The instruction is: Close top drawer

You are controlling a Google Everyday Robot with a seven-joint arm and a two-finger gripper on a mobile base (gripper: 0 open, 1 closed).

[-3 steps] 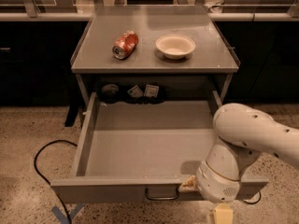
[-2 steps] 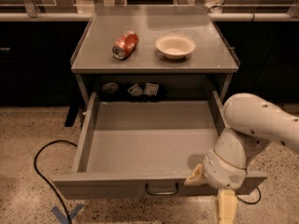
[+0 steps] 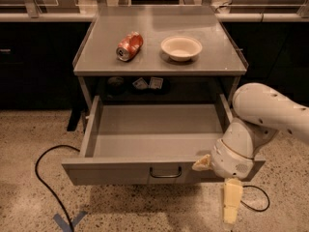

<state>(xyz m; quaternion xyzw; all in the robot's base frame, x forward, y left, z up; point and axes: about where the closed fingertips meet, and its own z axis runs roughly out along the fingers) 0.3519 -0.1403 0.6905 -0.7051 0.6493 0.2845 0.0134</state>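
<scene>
The top drawer (image 3: 145, 144) is a wide grey metal tray pulled well out from under the grey table (image 3: 159, 37). It looks bare inside, and its front panel carries a small dark wire loop handle (image 3: 165, 173). My gripper (image 3: 218, 181) is at the right end of the front panel, on my white arm (image 3: 270, 112), which reaches in from the right. It is open: one cream finger (image 3: 202, 162) rests at the panel's top edge, and the other (image 3: 231, 201) hangs down in front of the panel.
On the table top are a crushed red can (image 3: 129, 46) lying on its side and a white bowl (image 3: 181, 48). Small dark items (image 3: 137, 83) sit in the shadowed space behind the drawer. A black cable (image 3: 46, 178) loops on the speckled floor at left. Dark cabinets stand behind.
The drawer front has slid back toward the table. My arm and gripper have moved back with it, staying at the panel's right end.
</scene>
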